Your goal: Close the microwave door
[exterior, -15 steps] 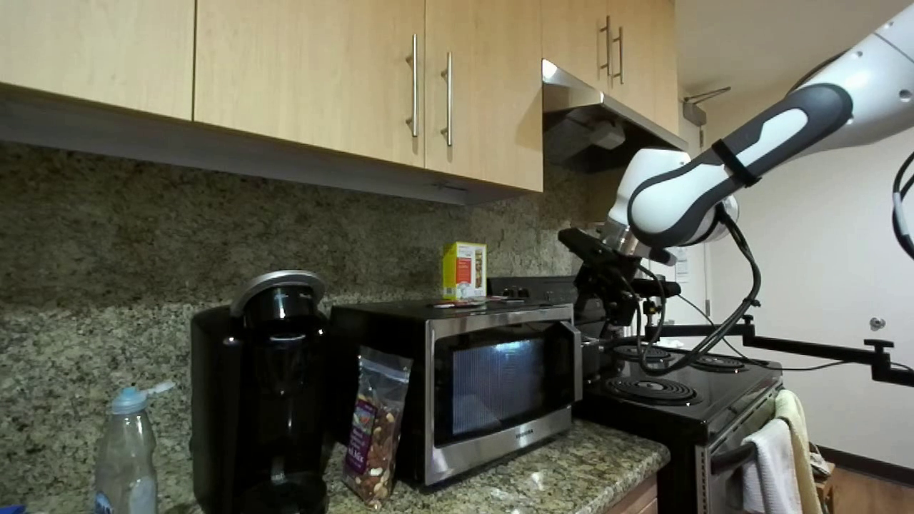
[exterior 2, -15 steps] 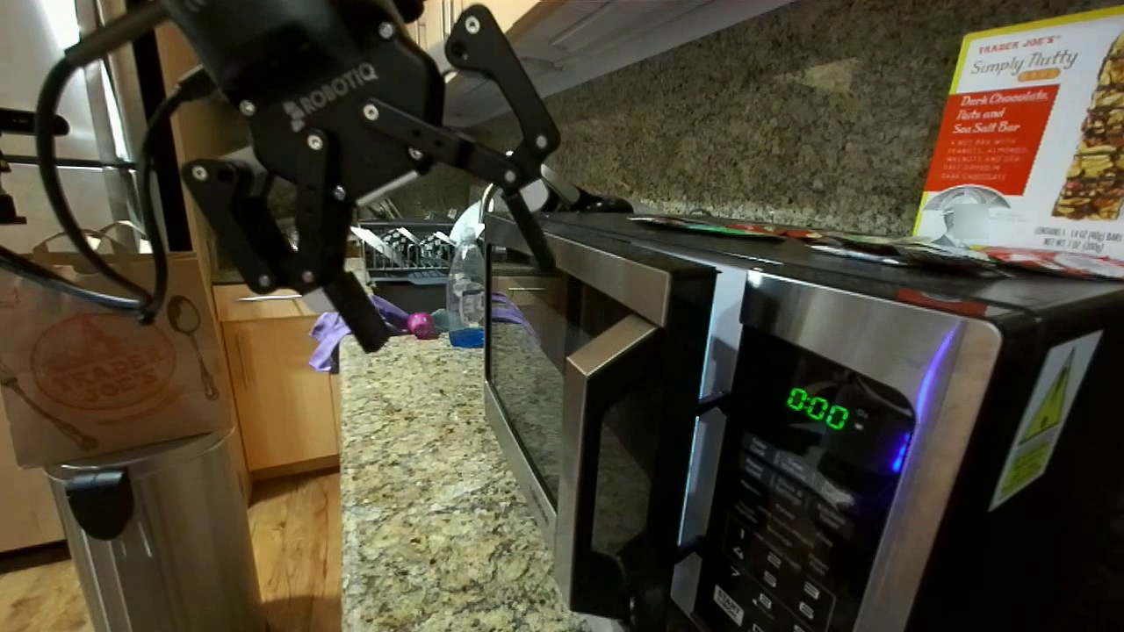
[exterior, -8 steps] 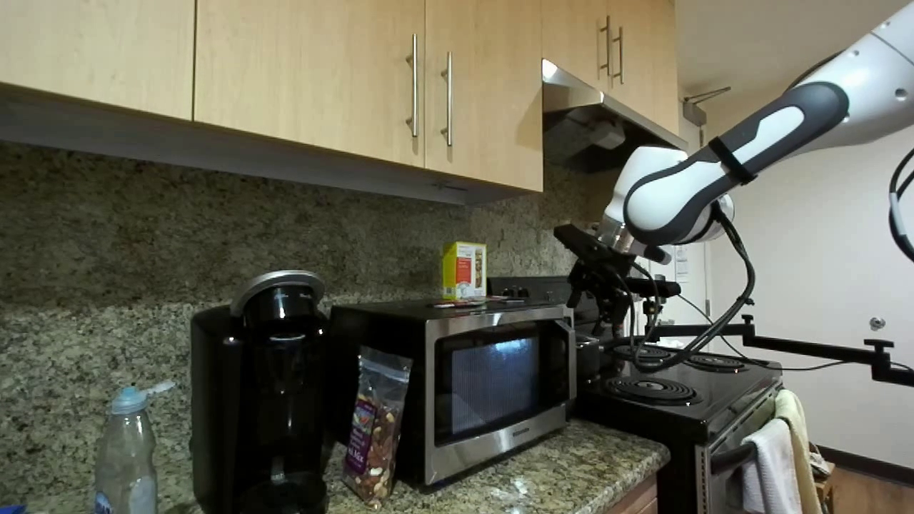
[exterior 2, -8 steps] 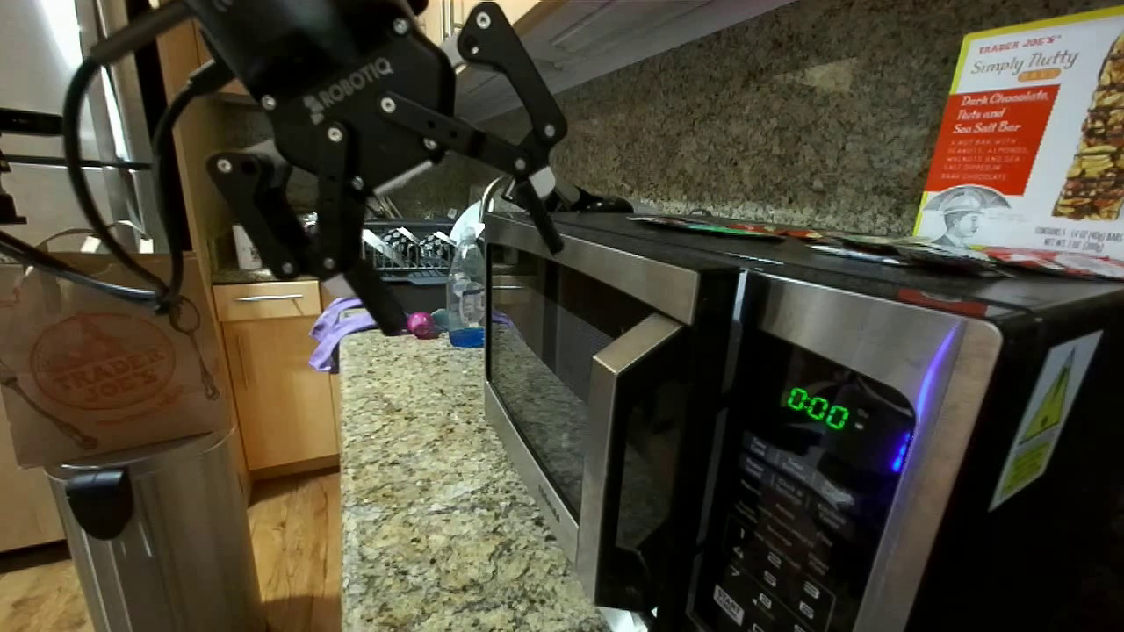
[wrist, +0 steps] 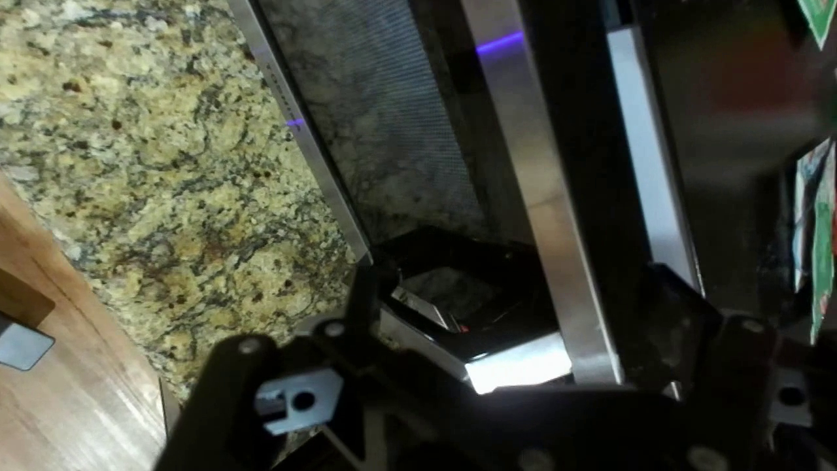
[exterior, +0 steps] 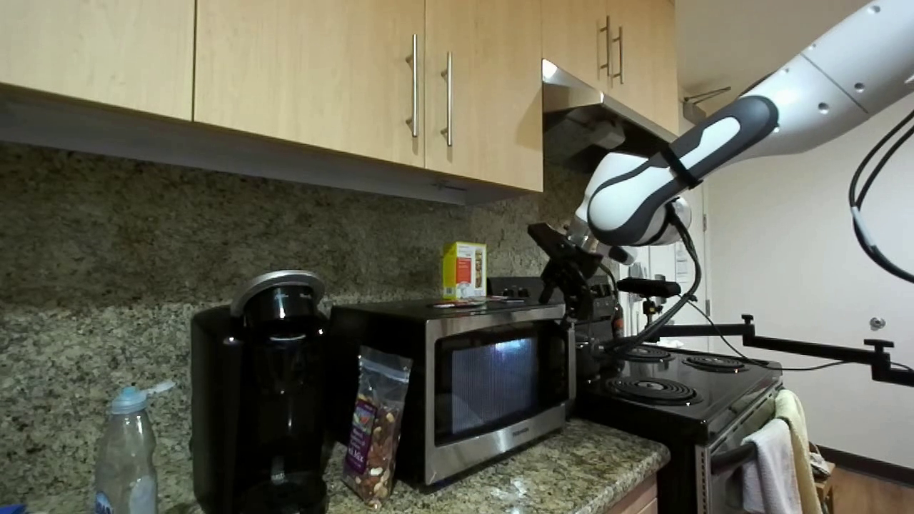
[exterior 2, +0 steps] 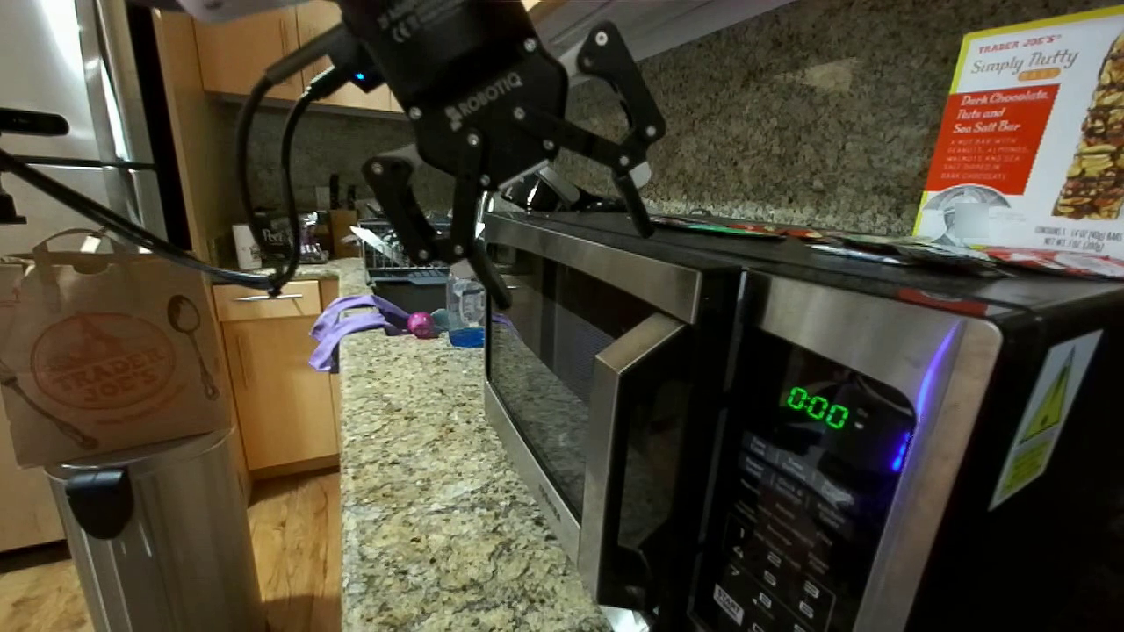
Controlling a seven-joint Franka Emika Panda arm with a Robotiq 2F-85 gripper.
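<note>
- Microwave door (exterior: 496, 394) appears almost shut, facing the long front edge of the countertop (exterior 2: 430, 491); its handle (exterior 2: 602, 465) is toward the corner near the stove (exterior: 703, 403);
- your gripper (exterior 2: 578, 269) is spread wide near the door's top and holds nothing; whether it touches, you cannot tell;
- most of the closing seems done; a pale strip (wrist: 654, 170) behind the door suggests that one push is left.

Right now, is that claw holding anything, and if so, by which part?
Nothing is held: the gripper is open, its fingers apart, and the microwave door is not gripped.
</note>
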